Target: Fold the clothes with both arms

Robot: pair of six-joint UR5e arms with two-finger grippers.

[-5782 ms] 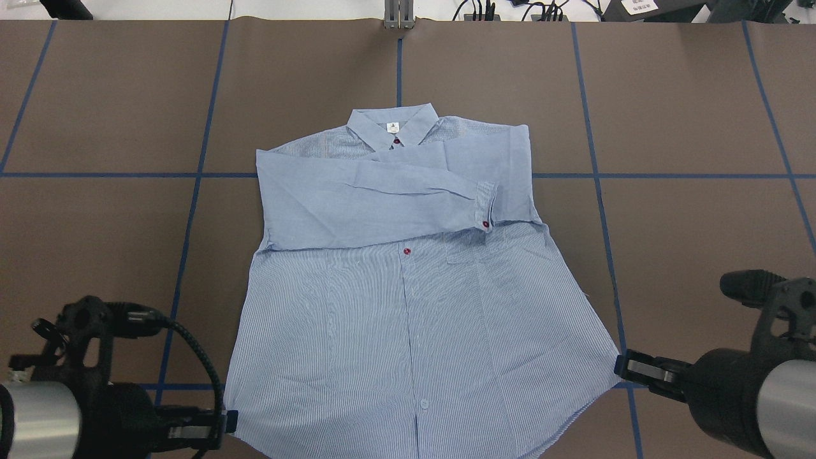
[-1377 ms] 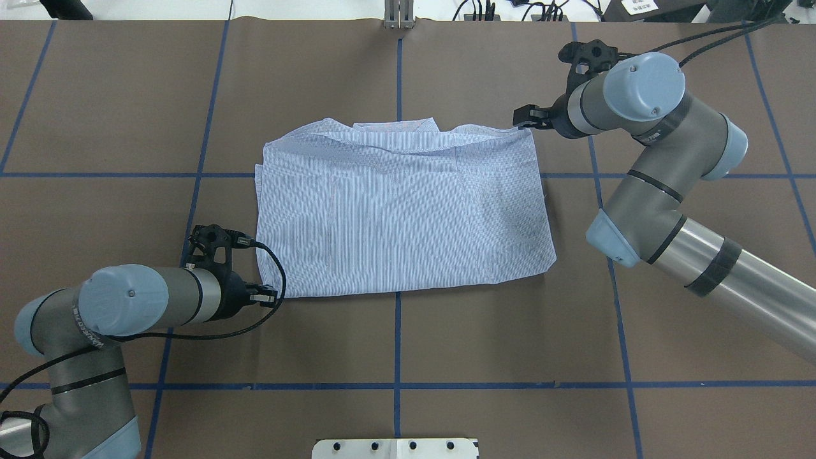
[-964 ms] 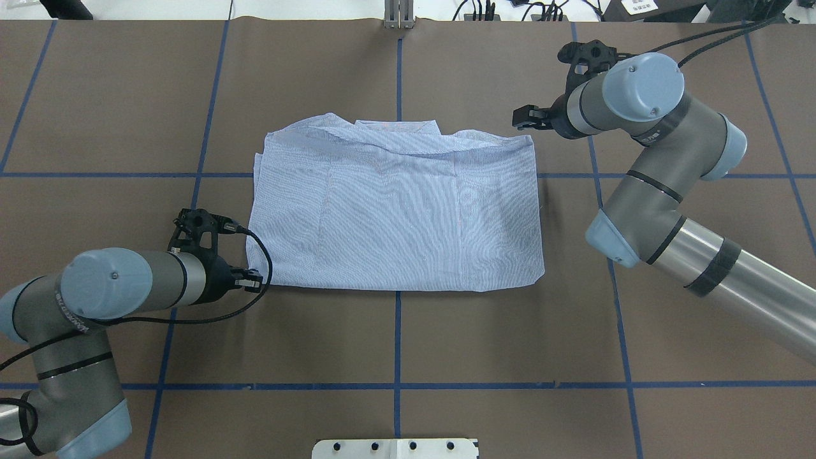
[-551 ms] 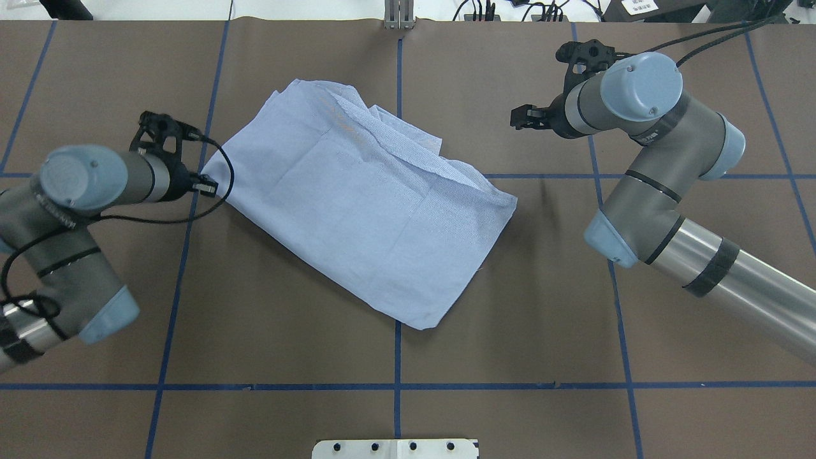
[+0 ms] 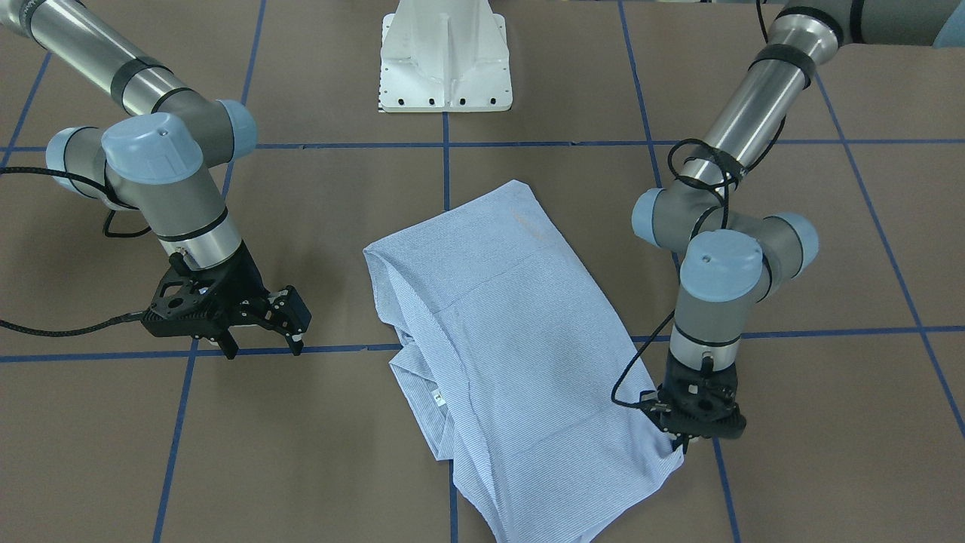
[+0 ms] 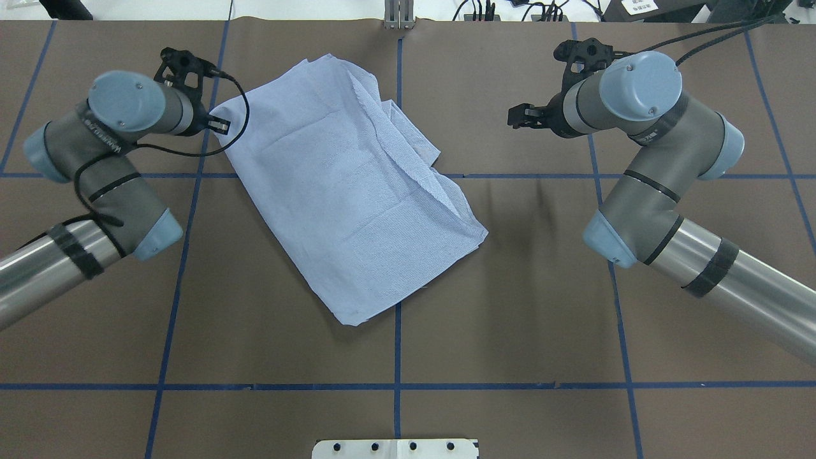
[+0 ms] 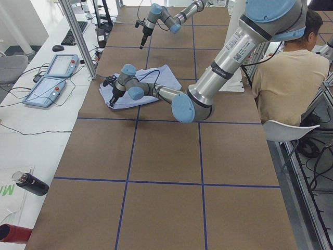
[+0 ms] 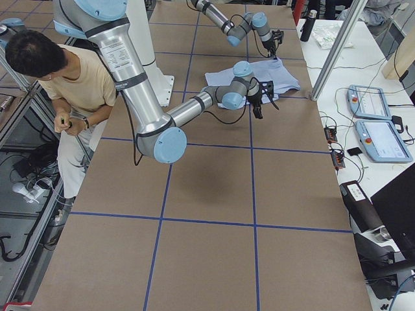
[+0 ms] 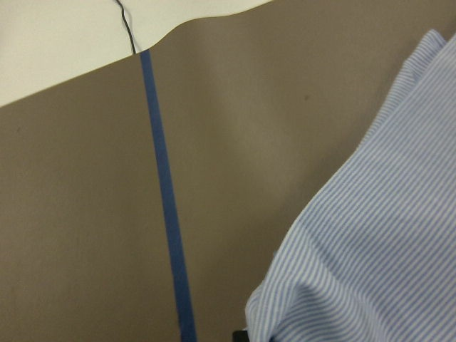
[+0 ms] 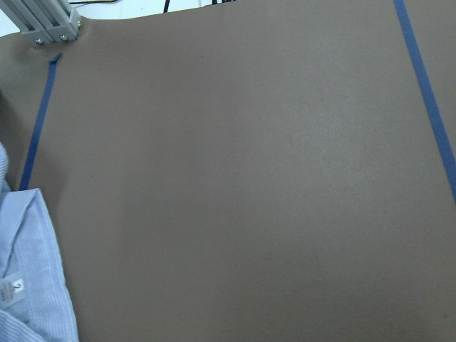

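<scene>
The light-blue striped shirt [image 6: 357, 191] lies folded in half and turned diagonally on the brown table. My left gripper [image 6: 220, 123] is shut on its far-left corner; in the front-facing view this gripper [image 5: 690, 437] pinches the shirt [image 5: 513, 339] at the table surface. The left wrist view shows striped cloth [image 9: 370, 249] at its lower right. My right gripper [image 6: 519, 118] is open and empty, well to the right of the shirt, and hovers above the table [image 5: 260, 343]. The right wrist view shows the collar with its white label [image 10: 8, 292] at its lower left.
The white pedestal base [image 6: 395, 448] stands at the near edge. An aluminium post [image 6: 398, 16] stands at the far edge. Blue tape lines [image 6: 395, 386] cross the brown mat. An operator [image 7: 291, 73] sits beside the table, and pendants [image 7: 52, 78] lie on a side bench.
The shirt's lower half was folded up over the collar. My left gripper then dragged its corner to the far left, which turned the shirt diagonal. My right gripper let go and stayed put.
</scene>
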